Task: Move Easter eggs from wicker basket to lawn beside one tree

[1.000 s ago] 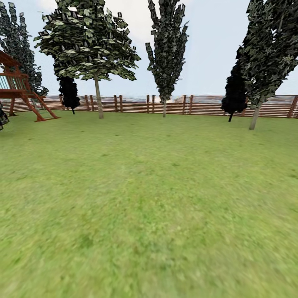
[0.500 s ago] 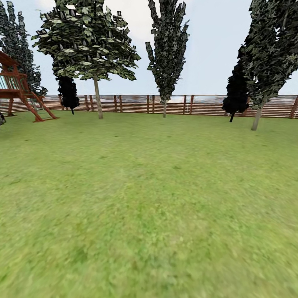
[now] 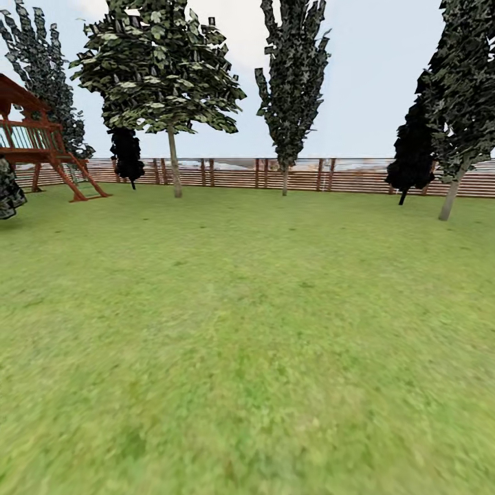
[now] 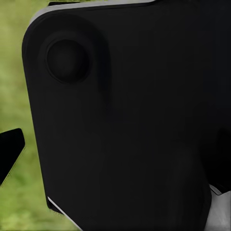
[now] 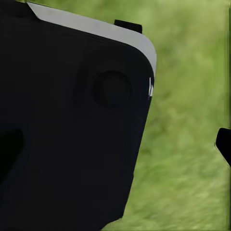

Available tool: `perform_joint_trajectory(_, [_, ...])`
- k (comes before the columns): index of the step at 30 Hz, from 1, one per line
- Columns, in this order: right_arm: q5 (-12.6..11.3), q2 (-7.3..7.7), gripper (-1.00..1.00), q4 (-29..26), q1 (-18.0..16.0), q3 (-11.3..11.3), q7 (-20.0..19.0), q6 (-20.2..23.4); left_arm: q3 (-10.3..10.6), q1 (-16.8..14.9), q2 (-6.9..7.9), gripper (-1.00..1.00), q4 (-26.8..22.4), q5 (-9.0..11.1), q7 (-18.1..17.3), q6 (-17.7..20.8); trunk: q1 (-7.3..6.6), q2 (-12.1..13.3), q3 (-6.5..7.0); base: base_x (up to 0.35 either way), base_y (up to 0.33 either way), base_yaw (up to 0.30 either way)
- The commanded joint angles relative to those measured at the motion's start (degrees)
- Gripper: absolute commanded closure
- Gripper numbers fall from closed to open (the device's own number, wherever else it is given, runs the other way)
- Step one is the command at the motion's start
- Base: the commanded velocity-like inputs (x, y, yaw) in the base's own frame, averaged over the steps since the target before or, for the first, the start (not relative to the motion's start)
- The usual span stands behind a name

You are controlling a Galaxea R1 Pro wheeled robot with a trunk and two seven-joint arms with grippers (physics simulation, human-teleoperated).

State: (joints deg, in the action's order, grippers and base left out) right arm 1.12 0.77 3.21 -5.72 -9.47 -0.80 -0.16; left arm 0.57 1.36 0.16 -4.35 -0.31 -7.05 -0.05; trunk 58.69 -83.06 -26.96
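Note:
The lawn [image 3: 247,330] spreads out wide and flat in the head view, as far as the garden's fence [image 3: 344,175]. A tree [image 3: 174,165] with a pale bare trunk and a broad light-green canopy stands at the back left, near the fence. The Easter eggs and the wicker basket are out of view. In the left wrist view a black robot part [image 4: 125,120] blocks most of the picture, with a black tip [image 4: 9,149] at the edge over grass. The right wrist view has a similar black part [image 5: 67,130] and a black tip [image 5: 224,144].
A red wooden play frame [image 3: 41,151] stands at the far left with a dark bush [image 3: 8,192] in front of it. Dark narrow trees [image 3: 292,89] rise along the fence. A black tree [image 3: 412,151] and a pale-trunked one [image 3: 450,196] stand at the right.
The whole head view has shifted: trees, fence and play frame sit further right in the picture, so the camera has turned left. Nothing on the lawn has moved.

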Motion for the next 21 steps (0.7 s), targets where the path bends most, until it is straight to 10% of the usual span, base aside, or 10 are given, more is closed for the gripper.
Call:
perform_joint_trajectory(1, [0.1, 0.01, -1.00, 0.1, -0.1, -0.3, -0.1, 0.0, 0.0, 0.0, 0.02, -1.00, -0.1, 0.0, -0.2, 0.0, 0.03, 0.0, -0.04, 0.335, 0.000, 0.010])
perform_joint_trajectory(21, [0.1, -0.03, -1.00, 0.1, -0.1, -0.3, -0.1, 0.0, 0.0, 0.0, 0.02, -1.00, -0.1, 0.0, -0.2, 0.0, 0.03, 0.0, -0.04, 0.335, 0.000, 0.001])
